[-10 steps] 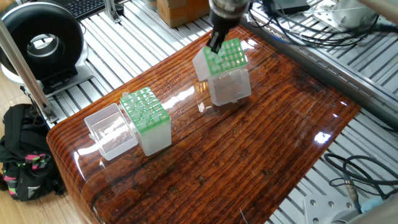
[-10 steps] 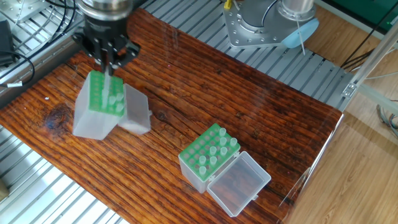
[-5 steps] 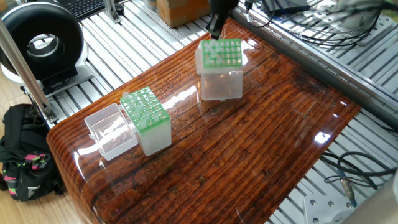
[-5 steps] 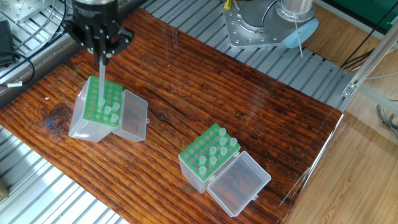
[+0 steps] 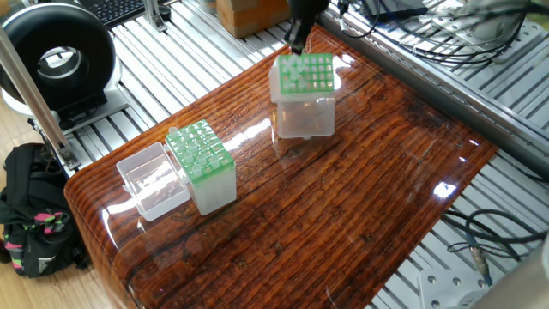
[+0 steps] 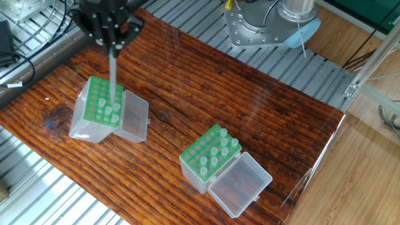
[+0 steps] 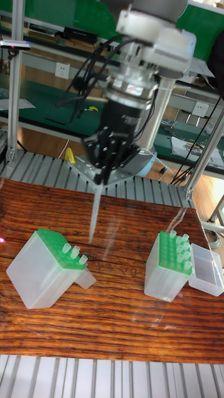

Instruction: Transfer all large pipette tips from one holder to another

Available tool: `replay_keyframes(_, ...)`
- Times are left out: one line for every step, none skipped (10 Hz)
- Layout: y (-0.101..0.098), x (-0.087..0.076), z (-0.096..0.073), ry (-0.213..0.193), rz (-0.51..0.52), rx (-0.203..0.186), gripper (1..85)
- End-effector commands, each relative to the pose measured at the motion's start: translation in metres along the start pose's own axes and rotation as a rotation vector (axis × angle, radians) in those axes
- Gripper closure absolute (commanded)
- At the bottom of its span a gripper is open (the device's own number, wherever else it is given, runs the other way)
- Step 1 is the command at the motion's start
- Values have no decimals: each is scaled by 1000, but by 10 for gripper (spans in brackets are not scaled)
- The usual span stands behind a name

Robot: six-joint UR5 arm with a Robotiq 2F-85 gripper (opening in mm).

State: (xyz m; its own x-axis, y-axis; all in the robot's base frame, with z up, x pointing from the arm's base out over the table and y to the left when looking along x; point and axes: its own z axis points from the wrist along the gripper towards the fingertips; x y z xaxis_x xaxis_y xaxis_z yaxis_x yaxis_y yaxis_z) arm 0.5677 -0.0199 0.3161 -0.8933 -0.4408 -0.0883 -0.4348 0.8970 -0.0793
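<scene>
My gripper [image 6: 113,45] is shut on one large pipette tip [image 6: 114,75], which hangs point-down above the left holder [image 6: 83,128]. In the tall fixed view the gripper [image 7: 102,176] holds the tip [image 7: 94,212] clear of that holder [image 7: 37,273], its point a little above the green grid. A few tips [image 7: 73,252] stand at that holder's right edge. The other holder [image 6: 190,174] carries several tips [image 6: 215,150] in its green grid. In one fixed view the gripper [image 5: 297,39] sits at the top edge over the far holder [image 5: 304,120].
Both holders have clear lids hinged open beside them [image 6: 134,119] [image 6: 240,184]. The wooden table [image 6: 206,94] is bordered by metal rails. The arm's base [image 6: 262,25] is at the far side, with cables [image 5: 403,26] and a black round device [image 5: 60,60] off the table.
A second ago the left holder was tilted up under the gripper; it is still tilted now. Since then the gripper has risen, drawing the tip up out of the grid.
</scene>
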Motion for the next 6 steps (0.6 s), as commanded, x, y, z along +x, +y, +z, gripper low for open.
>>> replay_keyframes(50,-25,-28,-15,66,-63,847)
replay_keyframes(61,-34,-30,-16,88,-67,847)
replay_keyframes(78,-45,-32,-16,125,-73,847)
replay_keyframes(91,-53,-31,-20,154,-85,847)
replay_keyframes(105,-59,-25,-28,177,-82,847)
replay_keyframes(116,-59,-20,-24,200,-65,847)
